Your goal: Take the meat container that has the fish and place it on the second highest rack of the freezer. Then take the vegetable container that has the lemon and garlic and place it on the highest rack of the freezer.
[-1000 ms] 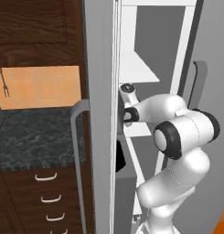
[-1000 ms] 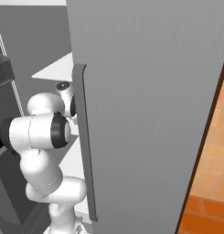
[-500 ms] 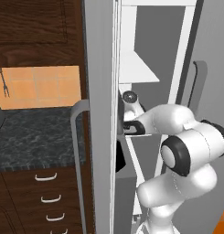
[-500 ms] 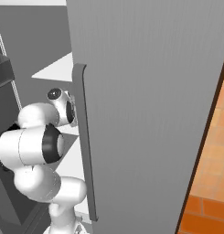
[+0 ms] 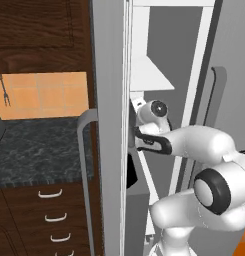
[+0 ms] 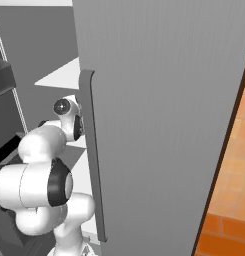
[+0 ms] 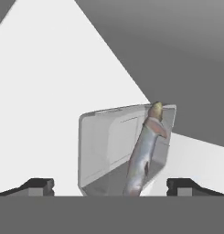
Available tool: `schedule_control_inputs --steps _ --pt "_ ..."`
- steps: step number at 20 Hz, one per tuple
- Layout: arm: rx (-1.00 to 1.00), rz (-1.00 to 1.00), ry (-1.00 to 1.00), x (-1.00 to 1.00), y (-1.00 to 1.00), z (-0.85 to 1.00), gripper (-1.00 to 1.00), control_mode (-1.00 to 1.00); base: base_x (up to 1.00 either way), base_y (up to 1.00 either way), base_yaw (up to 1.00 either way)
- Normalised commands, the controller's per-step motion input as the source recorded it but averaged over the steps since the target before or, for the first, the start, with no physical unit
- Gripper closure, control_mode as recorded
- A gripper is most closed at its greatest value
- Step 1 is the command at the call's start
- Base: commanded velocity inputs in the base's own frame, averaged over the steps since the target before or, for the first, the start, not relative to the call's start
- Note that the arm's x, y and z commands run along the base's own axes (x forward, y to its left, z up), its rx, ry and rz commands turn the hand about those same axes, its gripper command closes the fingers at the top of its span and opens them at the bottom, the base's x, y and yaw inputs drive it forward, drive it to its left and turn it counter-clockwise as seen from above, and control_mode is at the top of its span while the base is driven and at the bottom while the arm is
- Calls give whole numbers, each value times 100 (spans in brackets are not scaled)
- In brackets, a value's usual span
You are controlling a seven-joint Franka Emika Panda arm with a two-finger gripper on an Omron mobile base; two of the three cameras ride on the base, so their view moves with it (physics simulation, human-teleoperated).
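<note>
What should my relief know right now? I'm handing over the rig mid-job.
Gripper: open, holding nothing, inside the freezer.
Meat container with the fish: just ahead of the finger tips, resting on a white freezer rack; which rack, I cannot tell.
Done: the first container looks delivered and released.
Left: back out, fetch the vegetable container with lemon and garlic, set it on the highest rack.

Grey freezer door (image 6: 159,115) at right; dark wood cabinets (image 5: 39,30), orange tiles (image 5: 44,95), speckled dark worktop (image 5: 39,150) at left.
</note>
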Motion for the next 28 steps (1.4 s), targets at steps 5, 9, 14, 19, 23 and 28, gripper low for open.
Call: schedule_control_inputs --steps 5,9,14,19,23,28 --pt "1 0 -9 -84 -8 31 -100 -100 0 0 0" --pt "0 0 -13 -49 -17 69 -100 -100 0 0 0" --pt "0 0 -3 -60 -12 49 -100 -100 0 0 0" --pt "0 0 0 -68 0 74 -100 -100 0 0 0" --pt "0 0 3 -95 -10 86 -100 -100 0 0 0" --pt "1 0 0 -100 -33 32 -100 -100 0 0 0"
